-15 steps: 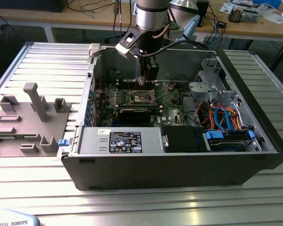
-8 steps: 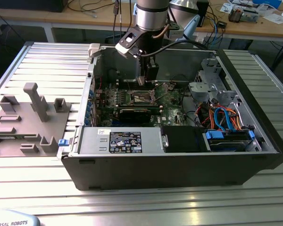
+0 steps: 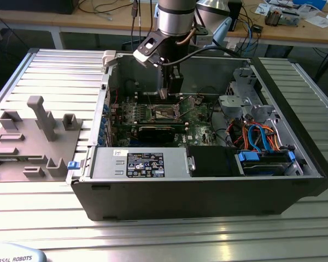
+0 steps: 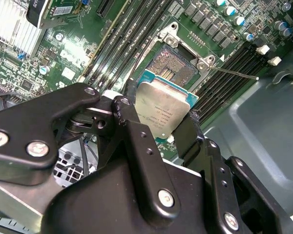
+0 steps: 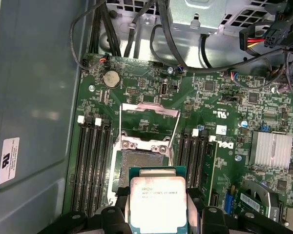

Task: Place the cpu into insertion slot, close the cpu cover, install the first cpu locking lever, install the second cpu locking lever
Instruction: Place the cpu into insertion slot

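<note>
The gripper (image 4: 161,122) is clamped on the cpu (image 4: 162,109). In both wrist views one black finger presses each of two opposite edges, and the chip (image 5: 157,199) sits flat between them. It is a square chip with a dull silver metal top carrying fine print, and a thin green border peeks out around the plate.

It is held over the green circuit board (image 5: 136,83), just short of the insertion slot (image 5: 139,158), with its leading edge overlapping the slot's near rim. The slot (image 4: 173,66) lies open, a dark square recess ringed by shiny metal. Beyond it in the first wrist view, the cpu cover (image 5: 150,108) stands raised, its square window showing board through it. Long black memory slots (image 5: 94,161) flank the socket on both sides.

In the exterior view the gripper (image 3: 171,90) hangs down inside the open computer case (image 3: 208,196), above the board.
</note>
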Controlling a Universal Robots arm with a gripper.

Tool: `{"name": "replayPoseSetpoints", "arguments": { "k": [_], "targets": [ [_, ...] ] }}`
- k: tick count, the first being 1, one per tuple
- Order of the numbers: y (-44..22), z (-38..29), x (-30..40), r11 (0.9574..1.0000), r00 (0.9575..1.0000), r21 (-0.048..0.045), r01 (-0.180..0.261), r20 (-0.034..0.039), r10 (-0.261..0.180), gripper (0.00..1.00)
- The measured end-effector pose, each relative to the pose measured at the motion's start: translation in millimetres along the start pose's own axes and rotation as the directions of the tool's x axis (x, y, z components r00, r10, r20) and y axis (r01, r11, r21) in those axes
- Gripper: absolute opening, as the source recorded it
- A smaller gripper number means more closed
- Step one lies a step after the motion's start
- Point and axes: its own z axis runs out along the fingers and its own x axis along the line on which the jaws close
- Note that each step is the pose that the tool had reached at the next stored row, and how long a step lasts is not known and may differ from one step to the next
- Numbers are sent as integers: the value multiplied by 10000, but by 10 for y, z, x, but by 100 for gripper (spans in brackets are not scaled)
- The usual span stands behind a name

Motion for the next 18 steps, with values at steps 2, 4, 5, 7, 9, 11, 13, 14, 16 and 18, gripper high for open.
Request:
{"name": "replayPoseSetpoints", "arguments": {
  "k": [2,4,5,7,9,11,13,14,16,18],
  "targets": [
    [0,3,0,10000,10000,2,-88,0,88,55],
    [0,6,0,9999,9999,4,-144,1,144,55],
    [0,9,0,9998,9998,5,-185,2,185,55],
    [0,13,0,9997,9997,8,-259,4,259,55],
    [0,17,0,9993,9993,11,-385,-3,385,55],
    [0,20,0,9986,9986,10,-532,-60,533,55],
    [0,24,1,9977,9976,10,-677,-119,677,55],
    [-1,28,1,9970,9969,11,-772,-143,772,55],
    [-1,32,1,9957,9956,17,-922,-143,922,55],
    [0,36,1,9950,9949,18,-998,-143,998,55]
  ]
}}
